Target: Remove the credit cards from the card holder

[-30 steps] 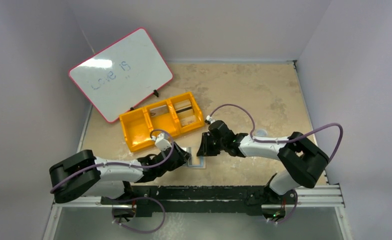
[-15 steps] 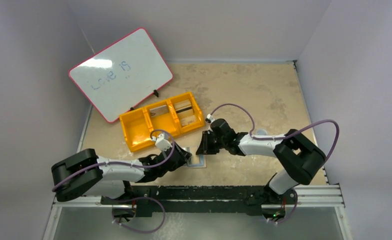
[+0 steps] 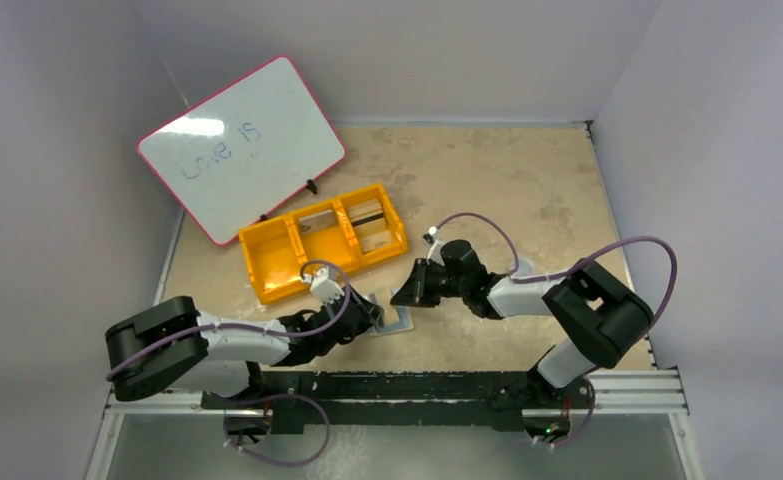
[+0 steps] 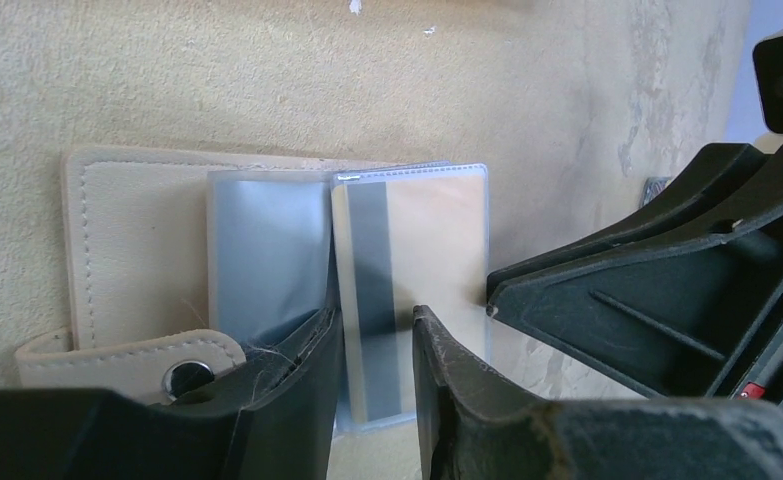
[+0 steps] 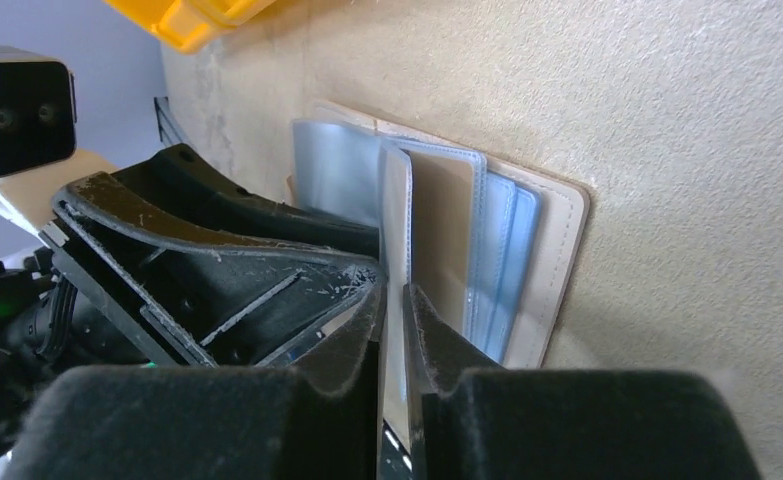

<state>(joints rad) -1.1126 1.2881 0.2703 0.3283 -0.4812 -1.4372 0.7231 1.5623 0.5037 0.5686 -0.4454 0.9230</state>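
The card holder (image 3: 399, 323) lies open on the table between both arms, tan outside (image 4: 132, 230) with clear blue sleeves (image 4: 262, 250). One sleeve leaf stands up and holds a tan credit card (image 4: 417, 250) with a grey stripe. My right gripper (image 5: 394, 292) is shut on the near edge of that upright leaf (image 5: 395, 215), and another tan card face (image 5: 445, 225) shows just behind it. My left gripper (image 4: 375, 320) stands open, its fingertips (image 4: 312, 345) down on the holder at the leaf's base. In the top view the two grippers (image 3: 375, 312) (image 3: 404, 298) nearly touch.
A yellow three-compartment bin (image 3: 322, 243) sits just behind the holder, its corner (image 5: 192, 15) showing in the right wrist view. A pink-rimmed whiteboard (image 3: 239, 148) leans at the back left. The black rail (image 3: 417, 385) runs along the table's near edge.
My right gripper's jaws have closed onto the upright leaf, and its wrist has swung slightly right and lower. The left arm and the holder have barely moved.
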